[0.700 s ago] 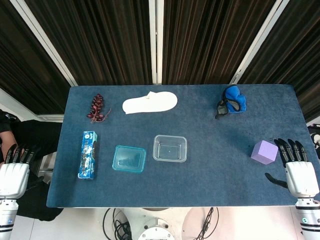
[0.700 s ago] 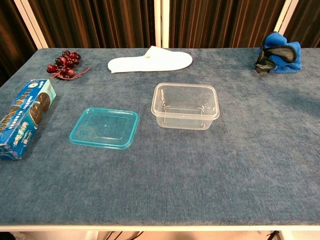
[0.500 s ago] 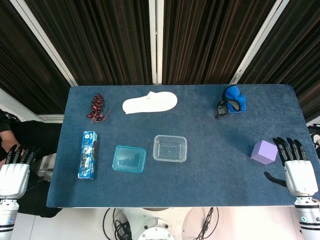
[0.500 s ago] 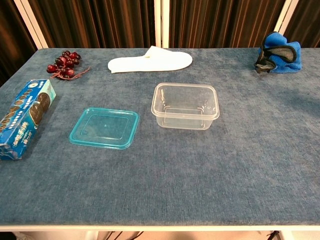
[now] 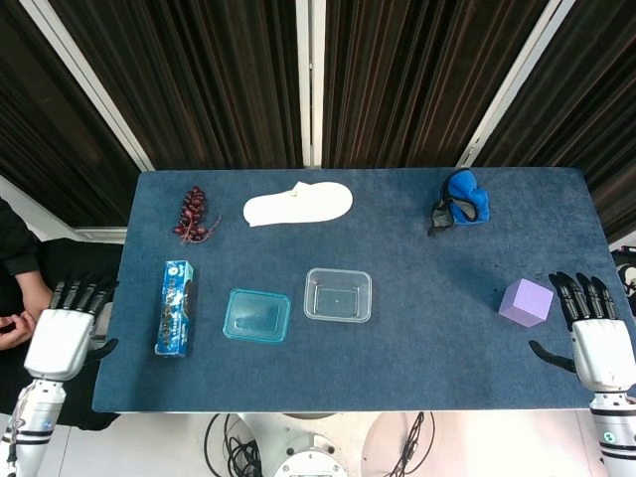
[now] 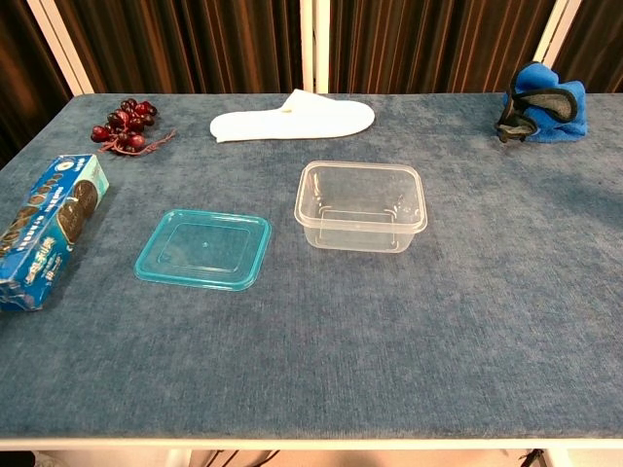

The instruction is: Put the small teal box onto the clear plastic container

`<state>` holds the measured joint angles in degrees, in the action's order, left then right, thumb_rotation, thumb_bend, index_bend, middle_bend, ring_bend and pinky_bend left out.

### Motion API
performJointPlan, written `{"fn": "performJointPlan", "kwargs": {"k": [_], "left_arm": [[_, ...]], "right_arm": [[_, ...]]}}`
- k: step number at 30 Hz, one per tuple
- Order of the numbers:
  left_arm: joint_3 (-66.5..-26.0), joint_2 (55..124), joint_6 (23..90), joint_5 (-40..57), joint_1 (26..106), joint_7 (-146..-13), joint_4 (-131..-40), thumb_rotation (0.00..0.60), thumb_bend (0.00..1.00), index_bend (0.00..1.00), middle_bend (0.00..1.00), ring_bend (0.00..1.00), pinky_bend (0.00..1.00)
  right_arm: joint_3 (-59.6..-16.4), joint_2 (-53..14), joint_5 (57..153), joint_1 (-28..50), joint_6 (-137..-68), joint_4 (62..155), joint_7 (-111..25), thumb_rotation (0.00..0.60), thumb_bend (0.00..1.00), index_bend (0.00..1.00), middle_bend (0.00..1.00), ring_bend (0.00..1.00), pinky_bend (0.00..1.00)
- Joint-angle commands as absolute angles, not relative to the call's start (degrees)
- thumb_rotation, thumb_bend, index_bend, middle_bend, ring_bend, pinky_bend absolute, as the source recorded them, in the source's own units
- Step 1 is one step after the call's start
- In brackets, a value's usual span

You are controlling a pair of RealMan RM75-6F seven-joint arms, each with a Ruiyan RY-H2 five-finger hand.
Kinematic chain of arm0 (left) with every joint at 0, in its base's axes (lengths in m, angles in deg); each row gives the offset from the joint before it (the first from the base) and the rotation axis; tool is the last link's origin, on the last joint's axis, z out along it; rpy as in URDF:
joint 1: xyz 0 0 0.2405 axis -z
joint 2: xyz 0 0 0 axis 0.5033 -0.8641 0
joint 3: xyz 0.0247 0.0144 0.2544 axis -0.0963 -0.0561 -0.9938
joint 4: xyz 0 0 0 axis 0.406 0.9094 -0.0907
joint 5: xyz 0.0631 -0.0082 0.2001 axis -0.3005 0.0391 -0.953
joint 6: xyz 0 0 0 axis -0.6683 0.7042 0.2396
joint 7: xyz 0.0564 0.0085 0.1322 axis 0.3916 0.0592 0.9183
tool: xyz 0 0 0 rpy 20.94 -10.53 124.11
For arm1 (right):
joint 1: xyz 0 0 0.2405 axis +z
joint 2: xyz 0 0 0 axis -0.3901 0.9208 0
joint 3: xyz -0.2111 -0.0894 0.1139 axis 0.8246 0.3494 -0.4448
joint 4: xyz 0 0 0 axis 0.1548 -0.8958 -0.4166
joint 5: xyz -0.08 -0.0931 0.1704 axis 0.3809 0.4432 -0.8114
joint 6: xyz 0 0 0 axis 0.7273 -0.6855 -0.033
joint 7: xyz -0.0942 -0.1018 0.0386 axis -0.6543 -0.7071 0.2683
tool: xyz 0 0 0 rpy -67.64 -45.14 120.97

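The small teal box (image 5: pixel 256 315) is a shallow, see-through teal tray lying flat near the table's front middle; the chest view shows it as well (image 6: pixel 204 250). Just to its right stands the clear plastic container (image 5: pixel 338 295) (image 6: pixel 360 205), open-topped and empty, with a small gap between the two. My left hand (image 5: pixel 62 338) hovers off the table's left edge with its fingers spread and nothing in it. Over the table's right end, my right hand (image 5: pixel 596 343) is likewise spread and empty. Neither hand shows in the chest view.
A blue cookie box (image 5: pixel 175 306) lies left of the teal box. Red grapes (image 5: pixel 195 215) and a white slipper (image 5: pixel 298 205) sit at the back. A blue cloth with goggles (image 5: pixel 461 201) is back right. A purple cube (image 5: pixel 526 302) rests near my right hand.
My left hand has moved up and to the right, closer to the table's left edge. The right hand has shifted only slightly. The objects have not moved.
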<state>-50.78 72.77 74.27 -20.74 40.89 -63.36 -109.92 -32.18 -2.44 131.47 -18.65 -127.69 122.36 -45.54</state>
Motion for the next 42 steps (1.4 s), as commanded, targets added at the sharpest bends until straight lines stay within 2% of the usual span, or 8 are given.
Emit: {"fn": "performJointPlan", "kwargs": {"k": [1,5,8,13,20,26,34,42], "left_arm": [[-49.12,72.21,66.09,-20.63,46.79,-59.05,-115.47,0.600,0.00,0.17,0.13,0.05,0.06],[-46.53,73.19,54.38,-11.85,53.52,-52.61,-120.75,0.600,0.00,0.18,0.13,0.05,0.06],[-44.60,76.02,46.06,-1.88,59.58,-46.78,-121.20,0.600,0.00,0.17,0.13,0.05,0.06],[-44.55,81.58,41.10,14.54,67.23,-36.67,-118.89,0.600,0.00,0.11,0.08,0.03,0.06],[-47.49,89.74,45.50,33.33,76.27,-24.33,-116.22,0.600,0.00,0.04,0.02,0.00,0.04],[-48.15,94.61,50.27,41.70,81.08,-19.90,-115.72,0.600,0.00,0.03,0.00,0.00,0.04],[-48.85,98.26,56.48,44.87,84.38,-17.12,-114.69,0.600,0.00,0.03,0.00,0.00,0.04],[-47.96,98.62,56.12,52.15,87.71,-15.57,-114.35,0.600,0.00,0.03,0.00,0.00,0.04]], "right_arm": [[-32.28,-2.42,131.70,-18.52,-127.83,122.23,-45.40,0.600,0.02,0.00,0.10,0.00,0.02],[-32.16,-2.80,132.17,-18.07,-127.36,121.92,-44.98,0.600,0.02,0.00,0.09,0.00,0.02],[-31.90,-3.08,132.50,-17.76,-126.84,121.43,-44.47,0.600,0.02,0.00,0.09,0.00,0.02],[-31.88,-3.23,132.51,-17.78,-127.01,120.71,-43.72,0.600,0.02,0.00,0.09,0.00,0.02],[-32.00,-3.35,132.39,-17.52,-126.81,119.81,-42.65,0.600,0.02,0.00,0.09,0.00,0.02],[-31.95,-3.68,132.32,-17.37,-126.62,118.97,-41.71,0.600,0.02,0.00,0.09,0.00,0.02],[-31.82,-3.86,131.95,-17.59,-126.68,117.82,-40.39,0.600,0.02,0.00,0.09,0.00,0.02],[-31.69,-4.00,131.81,-17.71,-126.68,117.05,-39.57,0.600,0.02,0.00,0.09,0.00,0.02]]}}
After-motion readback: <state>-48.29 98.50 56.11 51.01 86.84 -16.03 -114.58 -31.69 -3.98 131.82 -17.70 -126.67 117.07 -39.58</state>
